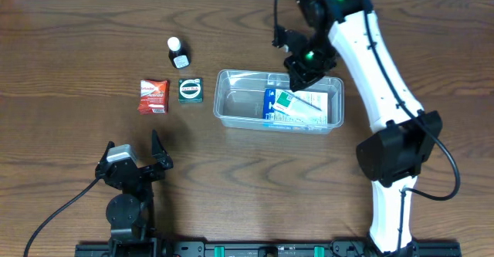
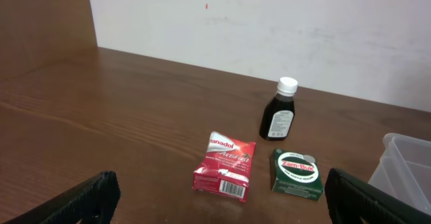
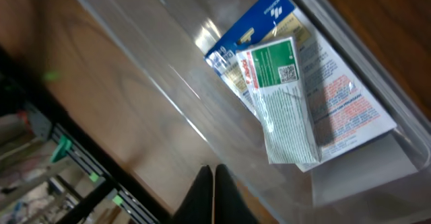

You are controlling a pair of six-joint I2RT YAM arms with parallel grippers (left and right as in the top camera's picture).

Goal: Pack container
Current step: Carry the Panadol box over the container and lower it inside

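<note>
The clear plastic container (image 1: 231, 106) sits at the table's centre and holds a blue-white packet and a green-white packet (image 1: 297, 106); both show in the right wrist view (image 3: 283, 96). My right gripper (image 1: 297, 70) is shut and empty, above the container's far rim; its fingers (image 3: 214, 187) are pressed together. My left gripper (image 1: 135, 160) is open and empty near the front left. A red packet (image 1: 153, 96), a green box (image 1: 190, 90) and a dark bottle with a white cap (image 1: 178, 53) lie left of the container; the left wrist view shows the red packet (image 2: 224, 167), box (image 2: 296, 174) and bottle (image 2: 279, 111).
The container's corner (image 2: 404, 163) shows at the right of the left wrist view. A white wall stands behind the table. A metal rail (image 1: 270, 249) runs along the front edge.
</note>
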